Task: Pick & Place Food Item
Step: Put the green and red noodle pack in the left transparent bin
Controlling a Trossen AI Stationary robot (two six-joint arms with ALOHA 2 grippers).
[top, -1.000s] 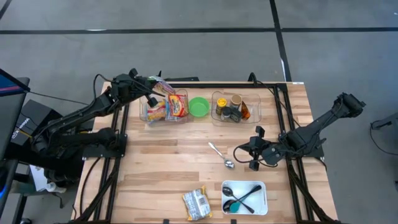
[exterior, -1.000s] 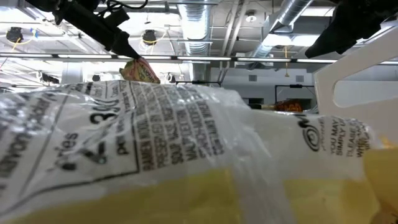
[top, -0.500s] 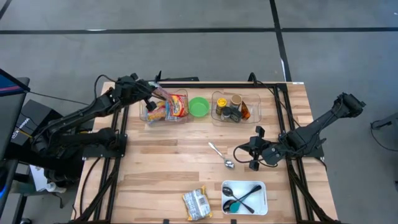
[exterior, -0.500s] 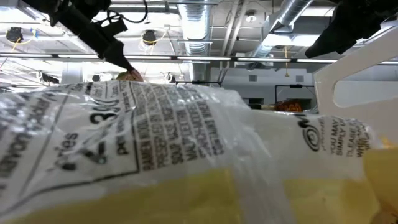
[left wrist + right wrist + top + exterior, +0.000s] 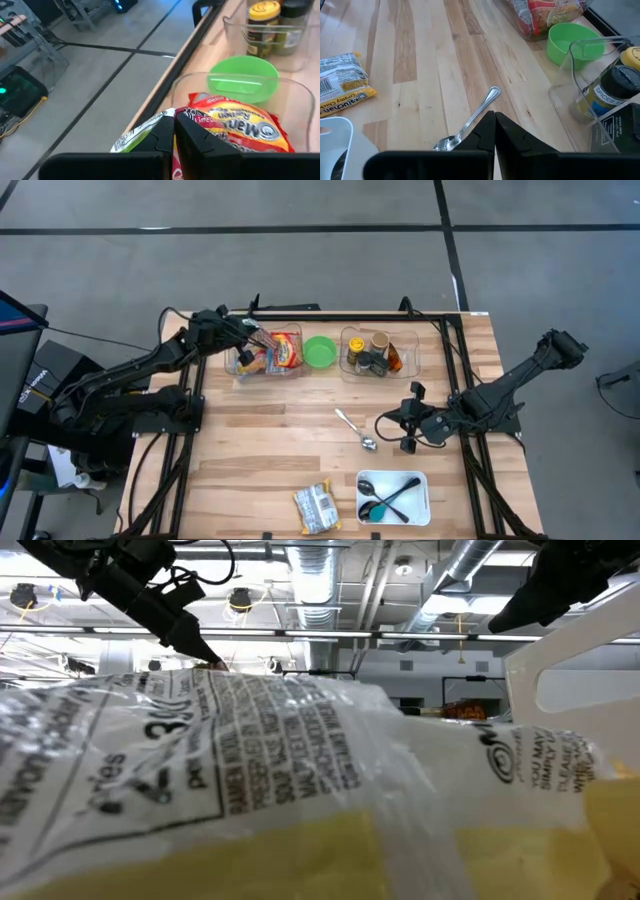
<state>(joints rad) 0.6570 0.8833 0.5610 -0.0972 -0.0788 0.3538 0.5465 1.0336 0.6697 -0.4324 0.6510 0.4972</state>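
A red-and-orange noodle packet (image 5: 235,125) lies at the clear container (image 5: 266,353) on the table's far left; my left gripper (image 5: 252,340) is shut on a pink, green and white packet (image 5: 134,141). Another, yellow noodle packet (image 5: 316,507) lies flat near the table's front edge and fills the low view (image 5: 300,770). My right gripper (image 5: 408,427) is shut on nothing, hovering over the table's right middle just beyond a metal spoon (image 5: 355,430). My left gripper pinches the pink, green and white packet between its two fingers (image 5: 197,142). The fingers come from the table's left side, slanting down. The red-and-orange packet lies beyond them inside the container's rim (image 5: 240,79), roughly flat, face up.
A green bowl (image 5: 320,351) stands next to the container, then a second clear bin with spice jars (image 5: 378,353). A white tray with black spoons (image 5: 393,497) sits at the front right. Bare wood lies between the bins and the front edge.
My left gripper has come down toward the clear container, staying shut on the pink, green and white packet. The packet, which hung above the container's far left corner, now sits low within its rim.
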